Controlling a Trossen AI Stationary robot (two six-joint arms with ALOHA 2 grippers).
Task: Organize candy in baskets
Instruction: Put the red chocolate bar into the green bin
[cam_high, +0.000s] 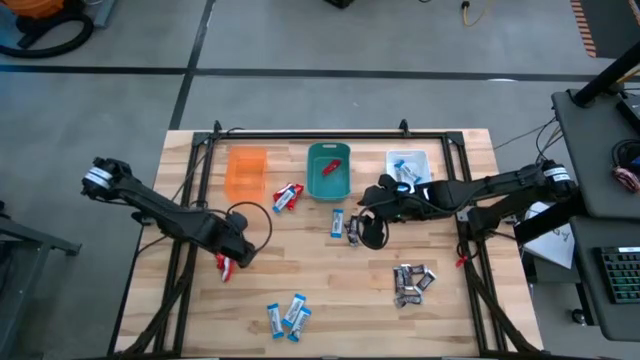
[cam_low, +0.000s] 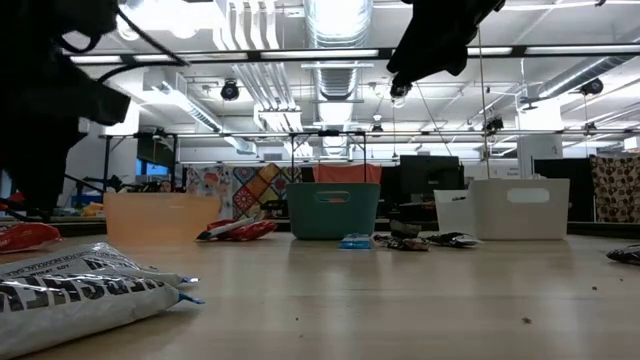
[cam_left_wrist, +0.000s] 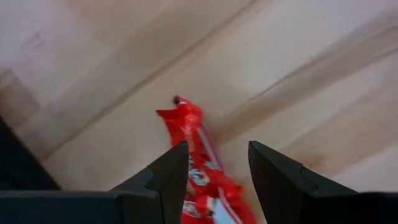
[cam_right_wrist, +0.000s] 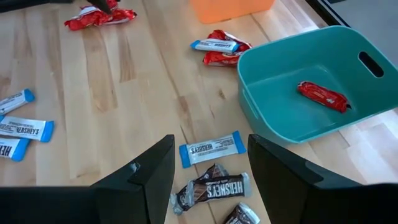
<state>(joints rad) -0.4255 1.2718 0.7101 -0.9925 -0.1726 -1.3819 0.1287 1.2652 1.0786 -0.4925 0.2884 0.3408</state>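
Cataloguing by range, near counter edge first, clock directions taken from the counter's centre in the overhead view.

Blue-and-white cluster (cam_high: 288, 316): three bars at 7 o'clock, near edge; light, crinkly film, likely slippery on flat faces.

Silver-grey pile (cam_high: 413, 282): about 4 o'clock; bars overlapping, so a single one would need separating before a clean grip.

Left pincer (cam_left_wrist: 214, 165): at 9 o'clock, fingers apart, hovering above a red candy (cam_left_wrist: 198, 165) lying flat on the counter (cam_high: 330, 300); not clamped.

Handling, red candy: judged light, soft wrapper over a stiff core; best taken across the narrow width at mid-length, not by the crimped ends, which may fold or slip.

Right pincer (cam_right_wrist: 210, 163): near centre, fingers apart, above one blue-and-white bar (cam_right_wrist: 212, 149) and a dark bar (cam_right_wrist: 211, 188); holding nothing.

Red pair with a blue bar (cam_high: 287, 197): 11 o'clock, between the orange and teal bins.

Orange basket (cam_high: 246, 172): far edge, 11 o'clock; contents cannot be told.

Teal basket (cam_right_wrist: 348, 59): far edge, 12 o'clock; one red bar (cam_right_wrist: 323, 95) inside.

Whitish basket (cam_high: 409, 166): far edge, 1 o'clock; blue-and-white bar inside.
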